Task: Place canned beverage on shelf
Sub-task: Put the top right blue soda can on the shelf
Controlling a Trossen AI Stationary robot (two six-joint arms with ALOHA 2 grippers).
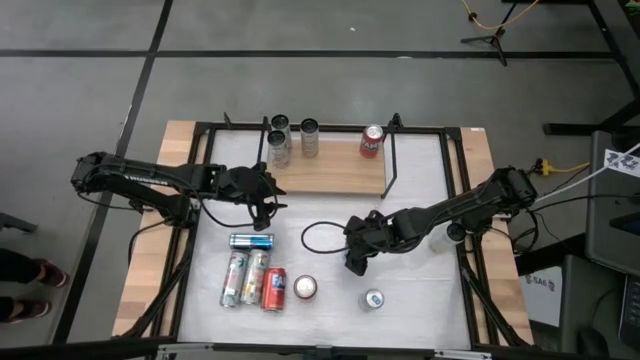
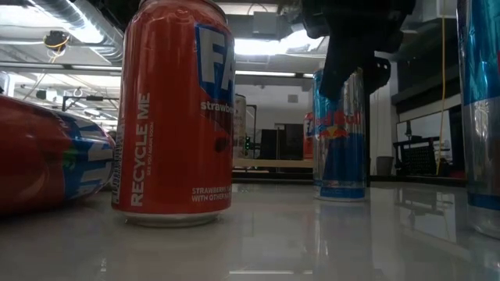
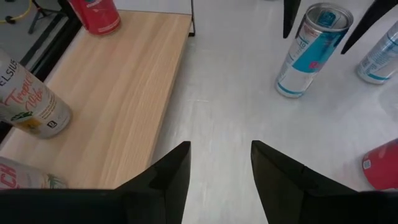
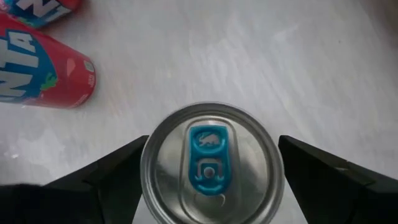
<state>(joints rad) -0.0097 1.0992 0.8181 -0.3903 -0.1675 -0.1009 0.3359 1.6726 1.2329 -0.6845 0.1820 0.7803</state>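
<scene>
An upright blue-and-silver can [image 4: 211, 165] stands on its base on the white tabletop [image 1: 420, 200]. My right gripper [image 1: 356, 260] hovers over it, open and pointing steeply down. Its fingers [image 3: 289, 15] stand on either side of the can's top [image 3: 323, 15] without touching it. The low view shows this can [image 2: 340, 133] under the dark gripper. The shelf [image 1: 330, 172], a light-wood board, carries three silver cans [image 1: 280, 142] and a red can [image 1: 371, 142]. Near the shelf's front left corner, my left gripper [image 3: 221, 146] is open and holds nothing.
Near the front left, several cans lie on their sides: a blue one [image 1: 250, 240], two pale ones [image 1: 245, 277] and a red one [image 1: 274, 290]. An upright red Fanta can [image 2: 176, 117] and another upright can [image 1: 373, 298] stand close by. A black cable loop [image 1: 320, 237] sticks out from my right gripper.
</scene>
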